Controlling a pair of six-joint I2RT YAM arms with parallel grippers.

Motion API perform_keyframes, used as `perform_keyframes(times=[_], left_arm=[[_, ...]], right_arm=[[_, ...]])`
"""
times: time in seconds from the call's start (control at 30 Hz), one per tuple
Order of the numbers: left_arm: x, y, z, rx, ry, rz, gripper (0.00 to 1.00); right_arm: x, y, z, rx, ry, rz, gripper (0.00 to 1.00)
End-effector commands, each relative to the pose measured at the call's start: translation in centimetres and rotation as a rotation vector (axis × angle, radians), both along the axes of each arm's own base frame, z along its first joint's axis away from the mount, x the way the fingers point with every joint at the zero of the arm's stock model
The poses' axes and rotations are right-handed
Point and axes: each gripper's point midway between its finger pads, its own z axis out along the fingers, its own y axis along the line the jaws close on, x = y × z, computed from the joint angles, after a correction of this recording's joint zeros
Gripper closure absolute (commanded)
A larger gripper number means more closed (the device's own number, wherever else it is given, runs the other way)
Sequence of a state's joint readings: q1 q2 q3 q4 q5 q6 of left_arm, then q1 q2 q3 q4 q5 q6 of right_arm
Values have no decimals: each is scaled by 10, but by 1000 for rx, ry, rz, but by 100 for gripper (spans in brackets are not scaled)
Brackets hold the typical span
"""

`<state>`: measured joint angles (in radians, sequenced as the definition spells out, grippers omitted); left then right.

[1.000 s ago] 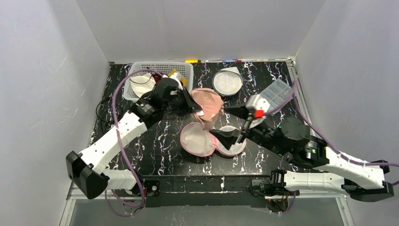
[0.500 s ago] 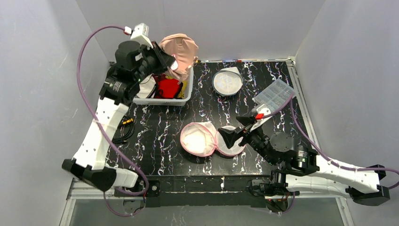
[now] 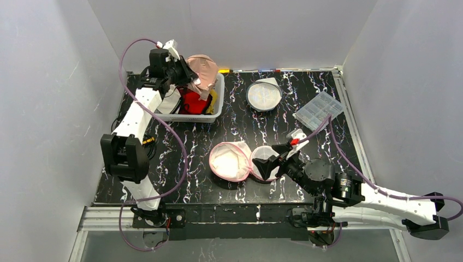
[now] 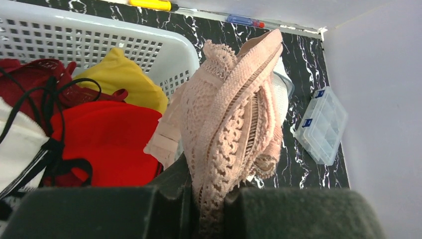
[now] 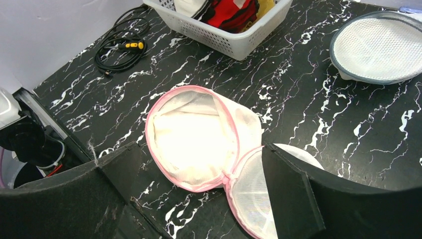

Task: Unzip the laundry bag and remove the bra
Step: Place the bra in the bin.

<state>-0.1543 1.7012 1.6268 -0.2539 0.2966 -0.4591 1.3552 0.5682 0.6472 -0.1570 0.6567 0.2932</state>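
Bra (image 4: 234, 114) hangs pinched in my left fingers (image 4: 298, 211), above the white basket (image 4: 99, 37) at the worktop's (image 3: 240, 117) far left corner. My right fingers (image 5: 291, 191) stand wide over the unzipped laundry bag (image 5: 194, 139) near the front edge.

Lab test cell: white walls (image 3: 235, 33) enclose a black marbled table (image 3: 240, 120).

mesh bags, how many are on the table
2: a pink-rimmed bag, lying open mid-table, and a grey-rimmed bag farther back, right of the basket. The basket's clothes could hide more.
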Motion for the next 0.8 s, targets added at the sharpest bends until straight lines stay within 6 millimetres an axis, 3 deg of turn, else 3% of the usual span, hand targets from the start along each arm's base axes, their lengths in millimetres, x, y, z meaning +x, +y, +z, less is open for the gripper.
perform_keyframes(times=[0.0, 0.17, 0.3, 0.63, 0.7, 0.77], left_arm=[[18, -11, 11, -53, -115, -97, 100], [32, -10, -31, -108, -34, -79, 100], [42, 7, -65, -92, 33, -24, 100], [36, 25, -140, -50, 215, 43, 100], [33, 28, -147, -40, 241, 57, 94], [31, 30, -147, -31, 247, 68, 81]], right_arm=[[0, -3, 9, 65, -1, -8, 2], [3, -11, 6, 58, -1, -44, 2], [3, -13, 2, 47, -4, -47, 2], [3, -10, -5, 20, -5, -34, 2], [2, -9, -4, 14, -4, -29, 2], [2, -8, -5, 11, -1, -26, 2]])
